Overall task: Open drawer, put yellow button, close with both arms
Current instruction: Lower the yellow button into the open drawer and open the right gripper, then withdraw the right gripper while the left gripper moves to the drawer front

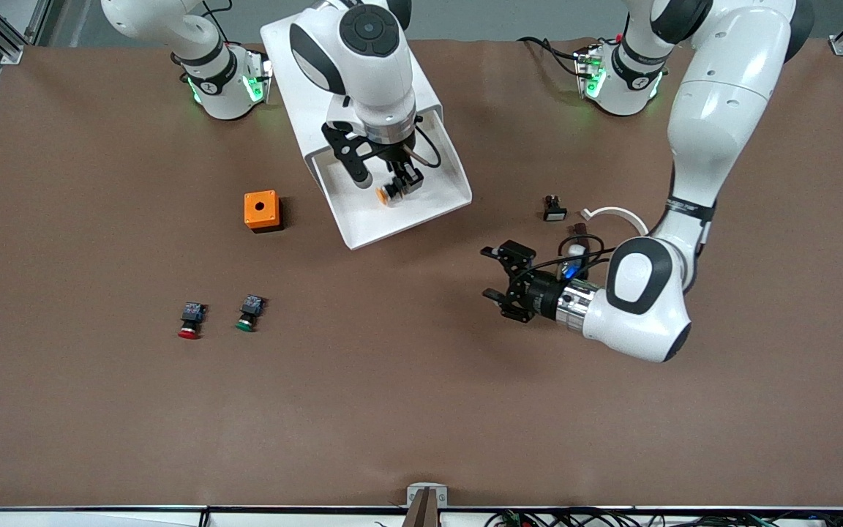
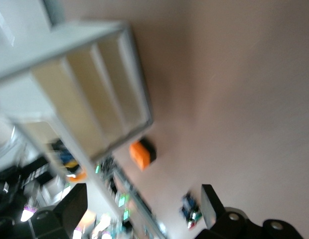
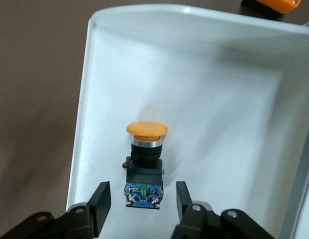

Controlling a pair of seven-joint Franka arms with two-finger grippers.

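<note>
Drawer [image 1: 399,212] pulled out from white cabinet, w/ yellow button [image 3: 144,167] lying inside on its floor. Right hand [image 1: 401,179] hangs over the drawer, fingers spread either side of button's body, prob. not touching it. Left hand [image 1: 498,282] moves over bare tabletop [image 1: 421,410] beside the drawer, fingers spread, holding nothing. Button looks light, rigid; smooth cap seems slippery, so boxy black-blue body is the better hold.

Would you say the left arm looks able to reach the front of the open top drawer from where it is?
Probably yes: the left gripper passes open over bare table beside the pulled-out white drawer, with nothing between them.
</note>
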